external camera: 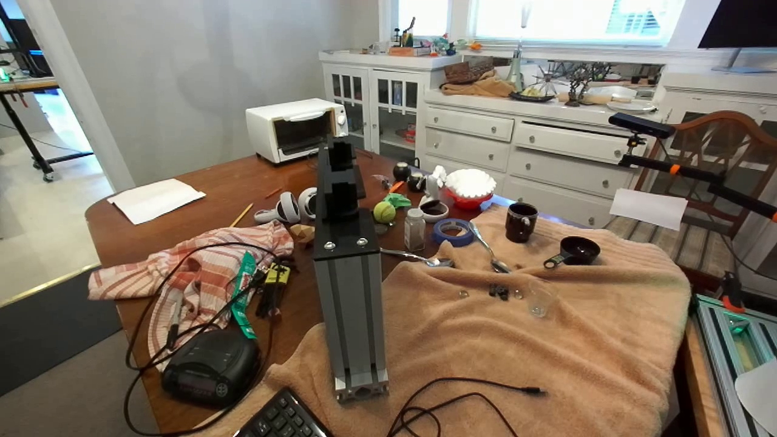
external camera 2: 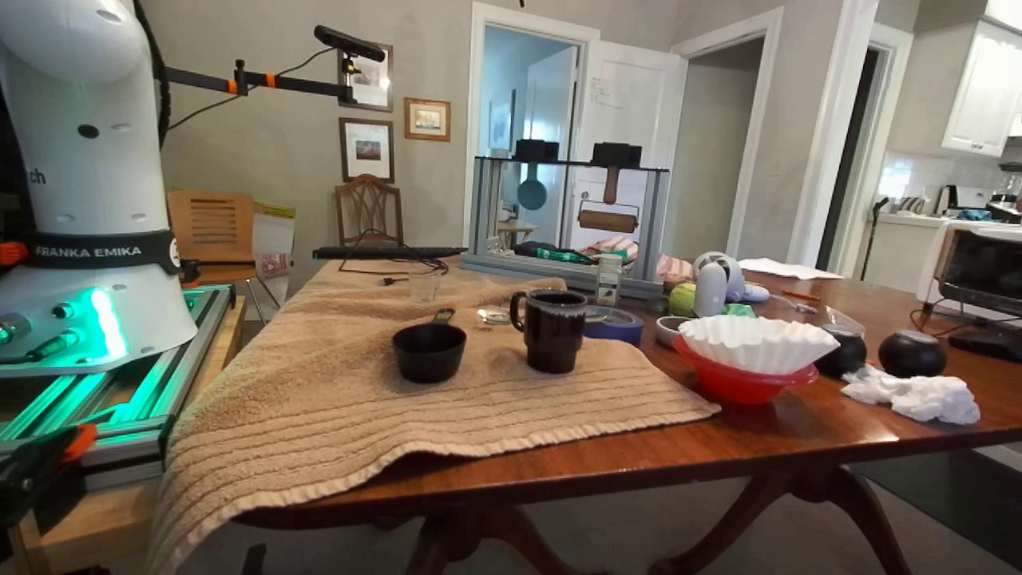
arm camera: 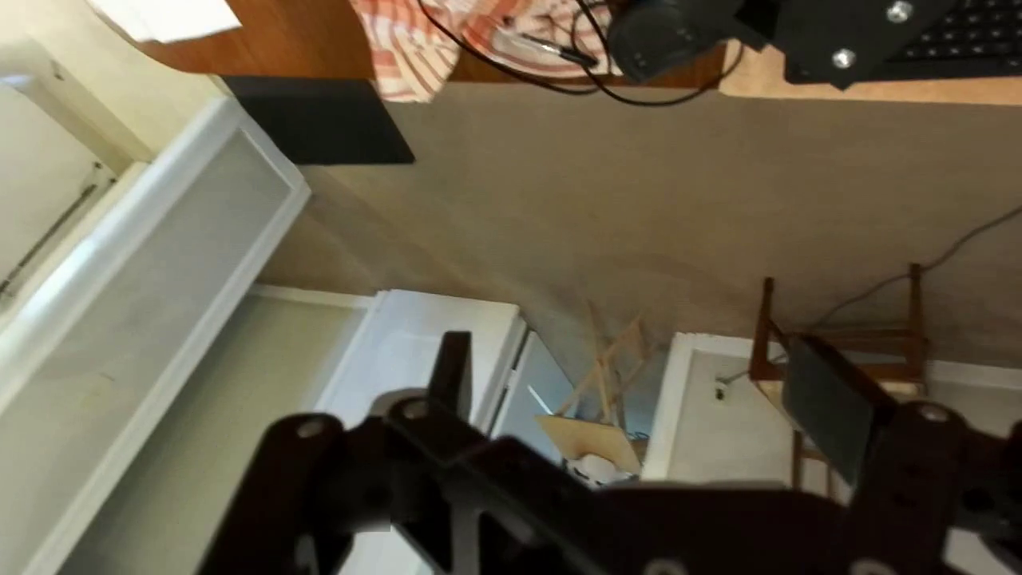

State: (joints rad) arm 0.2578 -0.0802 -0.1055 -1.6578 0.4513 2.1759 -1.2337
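Showing nearest the fingers (arm camera: pixel 830 411) is the rack (arm camera: pixel 870 36): its black end sits at the top edge of the wrist view, straight up from the finger on the right of that view and apart from it. The fingers stand wide apart along the bottom of the wrist view, fully spread and holding nothing; the room appears upside down there. In an exterior view, a blue-green scoop (external camera 2: pixel 532 193) and a wooden-handled roller (external camera 2: pixel 608 220) hang from the rack.

Around the rack, in the wrist view, the keyboard (arm camera: pixel 970 48) lies up and to the right of the fingers, the black device (arm camera: pixel 653 44) is up from the gap between them, and the striped cloth (arm camera: pixel 403 52), with a pen (arm camera: pixel 547 48) on it, lies up from the finger on the left. Paper (arm camera: pixel 172 16) rests farther left on the bench (arm camera: pixel 279 44). Floor (arm camera: pixel 607 184) shows beyond the gap.

Farther out, where I cannot tell the distance to the fingers, a tan towel (external camera: pixel 485 352) carries a dark mug (external camera: pixel 521 223), a black cup (external camera: pixel 580 250) and a small glass (external camera: pixel 538 309). Near it are blue tape (external camera: pixel 452 240), a jar (external camera: pixel 414 230) and a ball (external camera: pixel 384 212). A red bowl (external camera 2: pixel 742 387) holds a white filter (external camera 2: pixel 758 343); an oven (external camera: pixel 295 130) stands toward the bench's end.
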